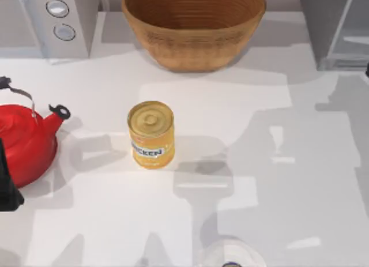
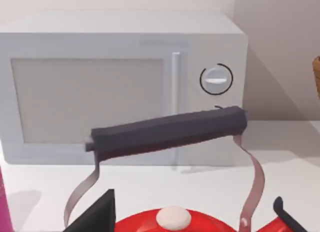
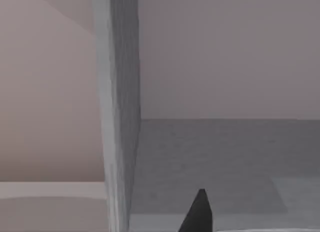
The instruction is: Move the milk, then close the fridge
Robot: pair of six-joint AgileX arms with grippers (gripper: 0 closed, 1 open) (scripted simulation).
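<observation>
Right gripper (image 3: 200, 214) is your working hand. It sits at the far right edge of the table, just in front of the tall grey box-shaped fridge (image 1: 331, 30). One dark tip pokes into the right wrist view, so you cannot tell whether the hand is spread, pressed together or pinching anything.

Straight ahead of that hand, the wrist camera looks past a grey upright wall edge of the fridge into a grey compartment with a flat floor. The fridge reads as open, with its mouth facing the gripper. In the top view the pale glassy panel lies on the right part of the fridge, running front to back, which is probably the door swung out, though you cannot be sure from these views.

Where the small white milk carton with the blue top sits cannot be told, so don't count the move as done.

The relation to watch is that the fridge lies directly beyond the right gripper and well apart from the left arm (image 1: 7, 189). That arm is parked at the left edge beside the red kettle (image 1: 26, 143), so closing the fridge is likely a right-arm job.

Further out are a yellow "chicken" can (image 1: 151, 134) at mid-table, a woven brown basket (image 1: 193, 25) at the back centre, and a grey two-knob microwave (image 1: 69, 19) at the back left.
</observation>
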